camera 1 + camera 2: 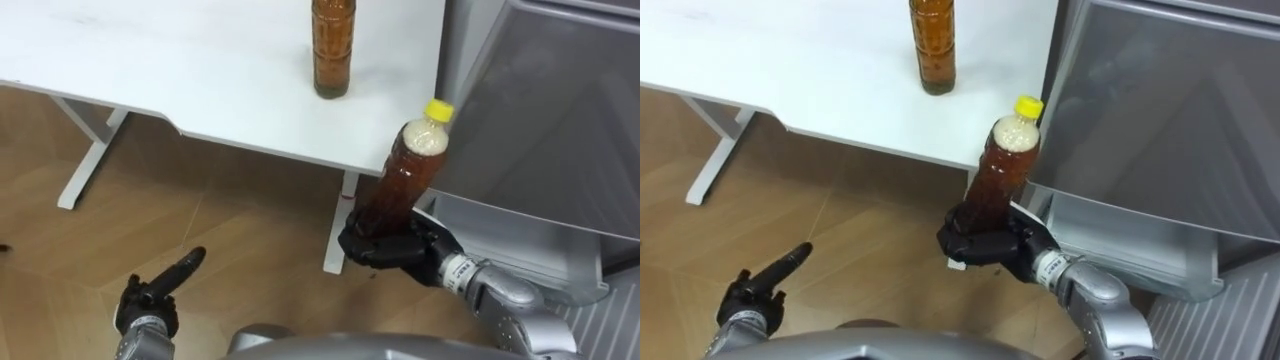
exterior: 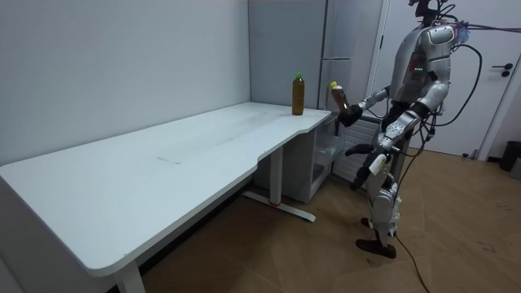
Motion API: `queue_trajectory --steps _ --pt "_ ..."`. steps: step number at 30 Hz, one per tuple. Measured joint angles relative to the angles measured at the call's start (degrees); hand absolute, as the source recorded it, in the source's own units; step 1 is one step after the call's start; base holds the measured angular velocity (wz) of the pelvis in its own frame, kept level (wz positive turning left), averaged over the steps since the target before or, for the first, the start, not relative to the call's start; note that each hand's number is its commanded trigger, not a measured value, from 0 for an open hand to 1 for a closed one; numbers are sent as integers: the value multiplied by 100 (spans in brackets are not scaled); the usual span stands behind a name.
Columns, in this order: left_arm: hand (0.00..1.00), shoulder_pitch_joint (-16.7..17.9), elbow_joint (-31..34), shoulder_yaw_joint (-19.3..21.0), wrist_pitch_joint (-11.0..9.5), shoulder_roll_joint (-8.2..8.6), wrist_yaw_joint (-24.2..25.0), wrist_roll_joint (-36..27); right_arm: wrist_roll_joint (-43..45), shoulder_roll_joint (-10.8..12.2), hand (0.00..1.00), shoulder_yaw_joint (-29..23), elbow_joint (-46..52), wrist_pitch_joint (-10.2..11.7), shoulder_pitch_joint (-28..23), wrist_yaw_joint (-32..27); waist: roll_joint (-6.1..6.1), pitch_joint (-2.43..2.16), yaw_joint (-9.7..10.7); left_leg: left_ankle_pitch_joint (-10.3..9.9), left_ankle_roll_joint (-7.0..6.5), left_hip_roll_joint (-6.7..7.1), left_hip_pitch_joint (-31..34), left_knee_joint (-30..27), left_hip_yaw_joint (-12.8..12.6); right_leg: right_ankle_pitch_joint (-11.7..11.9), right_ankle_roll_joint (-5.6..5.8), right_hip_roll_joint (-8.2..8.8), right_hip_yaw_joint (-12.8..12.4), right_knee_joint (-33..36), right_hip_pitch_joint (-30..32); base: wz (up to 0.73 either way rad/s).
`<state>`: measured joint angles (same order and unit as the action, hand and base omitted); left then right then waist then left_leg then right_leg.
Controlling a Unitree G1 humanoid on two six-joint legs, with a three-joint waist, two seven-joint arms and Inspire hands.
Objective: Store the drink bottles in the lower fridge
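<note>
Black fingers of the right hand [image 1: 385, 245] are curled round the base of a bottle of brown drink [image 1: 405, 175], which they hold up tilted, its yellow cap leaning toward the fridge [image 1: 540, 120]. The bottle is in the air just off the corner of the white bench [image 1: 150, 60], between the bench edge and the fridge's grey front. A second bottle of brown drink [image 1: 332, 50] stands upright on the bench near that corner, apart from the held one. The left hand [image 1: 150, 300] hangs low over the wooden floor [image 1: 230, 220], fingers stretched forward and holding nothing. In the room view the robot stands upright at the end of the bench beside the fridge, facing them.
</note>
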<state>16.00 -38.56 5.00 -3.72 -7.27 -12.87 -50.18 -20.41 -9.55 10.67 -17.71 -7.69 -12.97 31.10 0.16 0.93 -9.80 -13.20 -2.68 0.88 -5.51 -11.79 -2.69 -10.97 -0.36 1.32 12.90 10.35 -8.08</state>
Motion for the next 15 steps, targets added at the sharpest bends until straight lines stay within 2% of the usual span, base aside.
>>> queue_trajectory --steps 7,10,12,15 --pt "0 -6 -4 -106 15 -11 -13 638 -13 2 100 -1 0 1 7 -175 -30 -21 43 2 -3 4 34 5 -28 0 0 4 -22 26 74 -3" --pt "0 3 -7 -198 21 0 -44 1074 -2 5 100 16 -20 3 6 -304 -37 -27 133 2 -4 6 57 -5 -16 1 0 5 -18 17 78 2" --pt "0 -66 -293 -193 29 -4 -41 1387 -5 2 100 16 -153 7 8 -505 -7 -26 183 2 -4 6 27 -25 -26 1 0 6 -21 15 47 0" --pt "0 -123 -585 -191 125 -5 -47 1511 -5 -39 100 10 -275 6 8 -768 19 -13 240 2 -4 6 30 -46 -25 1 0 8 -23 15 44 0"
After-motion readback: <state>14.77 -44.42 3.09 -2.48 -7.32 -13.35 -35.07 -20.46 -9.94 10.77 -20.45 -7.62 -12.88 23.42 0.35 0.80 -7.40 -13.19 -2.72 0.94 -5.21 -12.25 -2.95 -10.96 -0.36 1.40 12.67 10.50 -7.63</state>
